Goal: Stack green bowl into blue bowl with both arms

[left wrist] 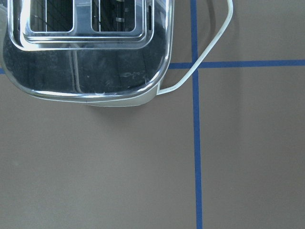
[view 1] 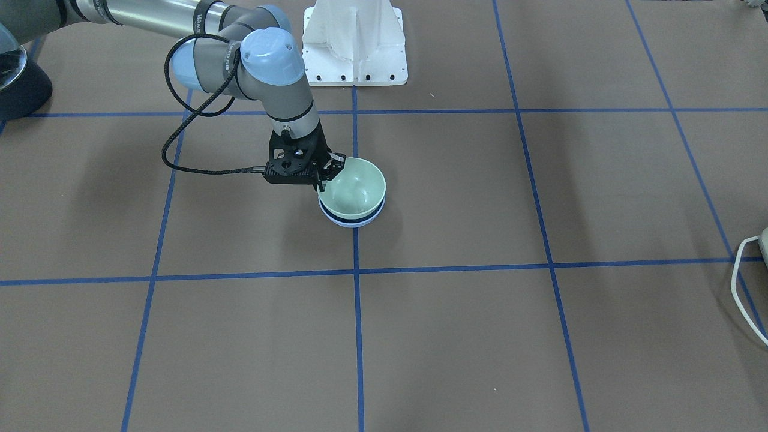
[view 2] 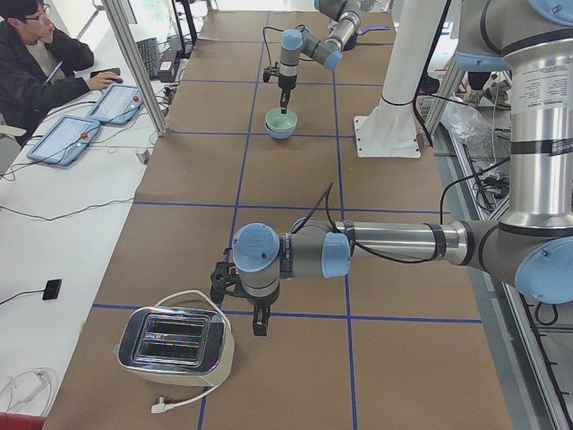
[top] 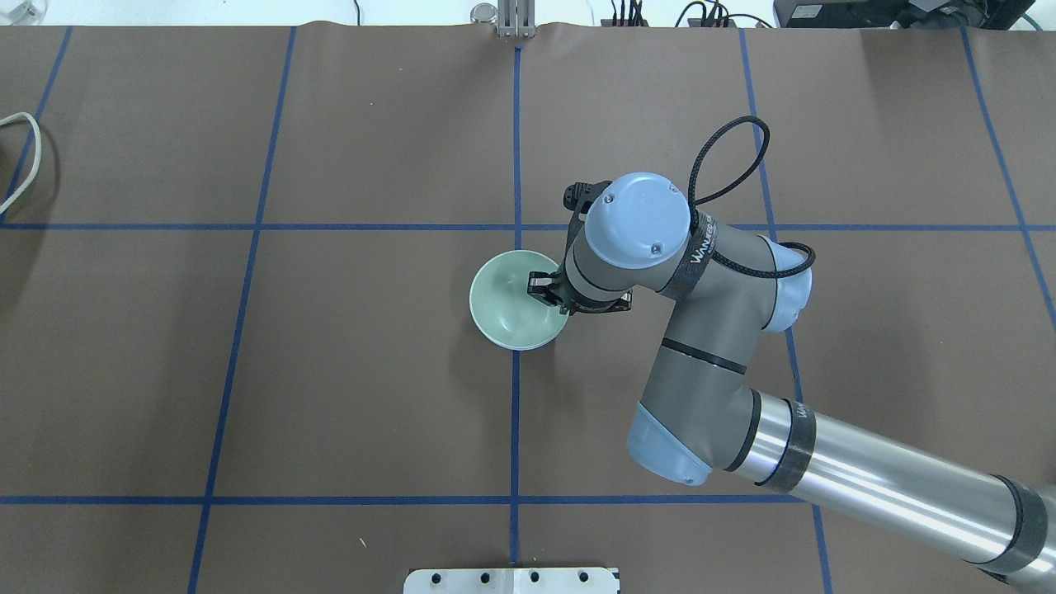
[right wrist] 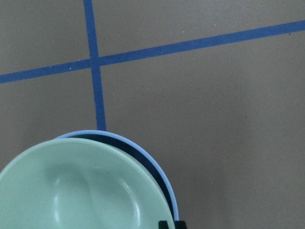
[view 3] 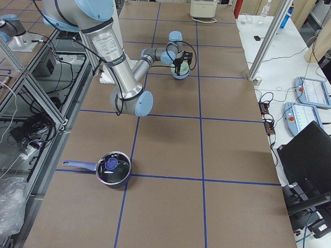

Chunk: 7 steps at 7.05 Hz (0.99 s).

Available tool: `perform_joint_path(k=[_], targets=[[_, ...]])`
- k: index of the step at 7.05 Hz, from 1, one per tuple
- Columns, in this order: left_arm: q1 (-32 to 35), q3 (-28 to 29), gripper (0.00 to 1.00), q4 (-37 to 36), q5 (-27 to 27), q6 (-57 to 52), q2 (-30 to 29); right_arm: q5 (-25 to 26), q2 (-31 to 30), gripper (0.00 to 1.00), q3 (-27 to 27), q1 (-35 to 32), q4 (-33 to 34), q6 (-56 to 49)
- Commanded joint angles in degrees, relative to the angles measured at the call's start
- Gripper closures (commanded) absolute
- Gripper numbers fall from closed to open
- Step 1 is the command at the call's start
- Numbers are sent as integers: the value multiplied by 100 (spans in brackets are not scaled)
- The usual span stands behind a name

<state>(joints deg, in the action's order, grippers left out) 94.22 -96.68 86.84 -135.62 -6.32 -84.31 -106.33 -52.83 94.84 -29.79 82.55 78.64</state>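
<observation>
the right gripper [view 1: 329,173] pinches one edge of the green bowl [view 1: 355,193], which sits nested, slightly off-centre, in the blue bowl [view 1: 353,221] at mid-table, probably to steady it as it seats. the left gripper [view 2: 260,324] hangs well away beside a toaster [view 2: 175,345] (open or closed, i cannot tell).

The glossy periwinkle-blue plastic bowl [view 1: 351,222] is mostly hidden under the pale mint-green plastic bowl [view 1: 354,191]; only its rim peeks out.
</observation>
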Motion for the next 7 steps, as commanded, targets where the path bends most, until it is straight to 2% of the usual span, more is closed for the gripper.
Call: perform_joint_path(k=[1,7], targets=[[0,8,2,0,0,0,2,7,27,93,-1,0,-19,11],[-9,52,2,0,0,8,-15,157,44,92,-88,0,-90,19]])
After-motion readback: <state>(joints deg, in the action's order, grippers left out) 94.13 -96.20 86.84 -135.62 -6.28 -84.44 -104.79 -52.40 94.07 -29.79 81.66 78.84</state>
